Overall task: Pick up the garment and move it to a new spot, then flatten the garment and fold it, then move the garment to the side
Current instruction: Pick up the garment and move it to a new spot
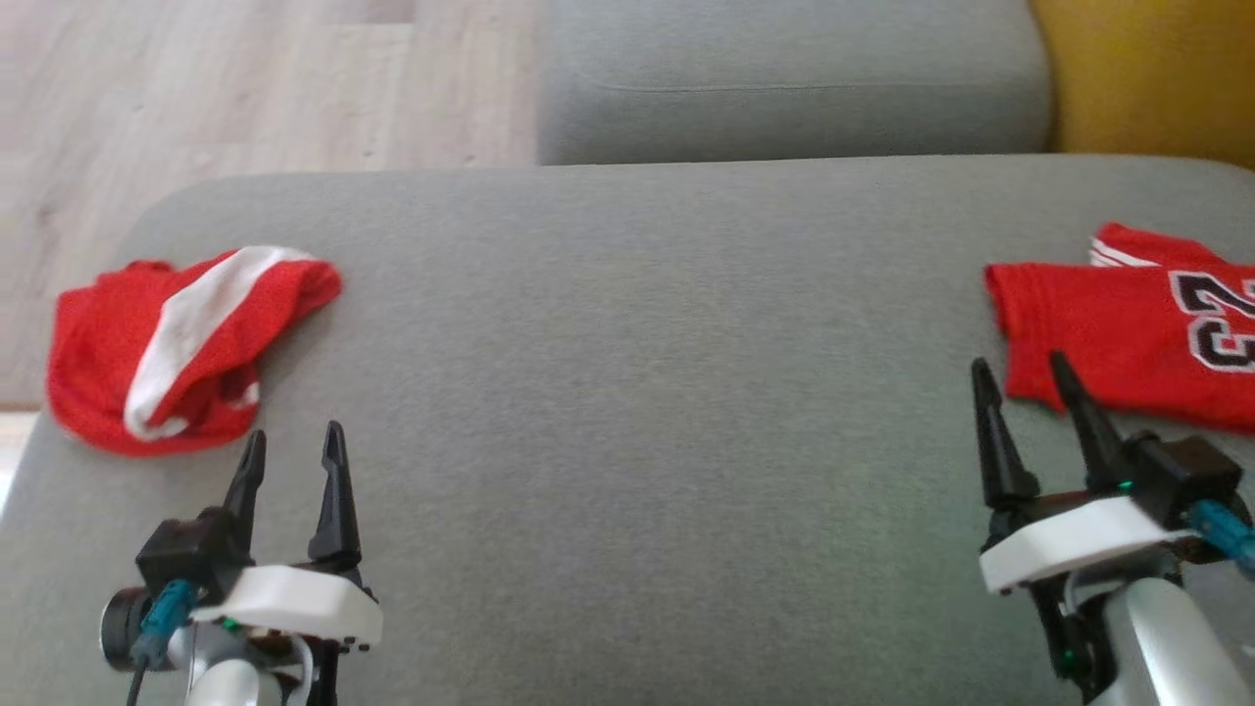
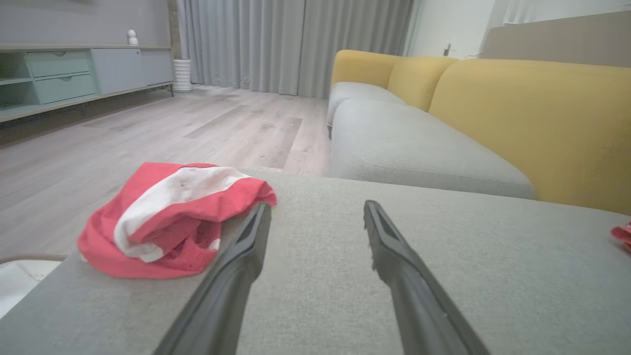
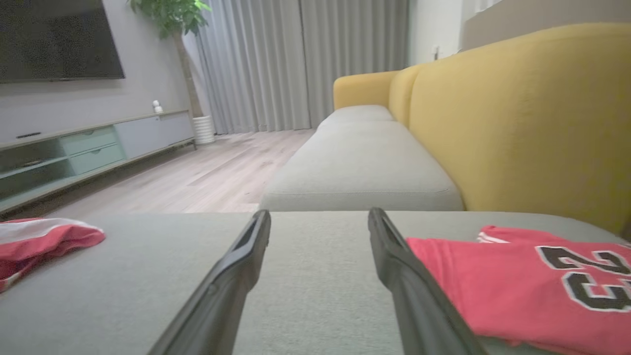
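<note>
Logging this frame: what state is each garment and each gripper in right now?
crumpled red and white garment: bunched in a heap, unfolded, on the grey cushion, not held.
red numbered jersey: lying flat, number side up, not held.
left gripper: open, empty, close beside the heap.
right gripper: open, empty, at the jersey's near edge.

Living room: sofa (image 3: 493, 123), television (image 3: 59, 39), curtains (image 3: 296, 64).

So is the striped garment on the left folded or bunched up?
Bunched up: the garment lies in a rumpled heap, not flat or squared.
</note>
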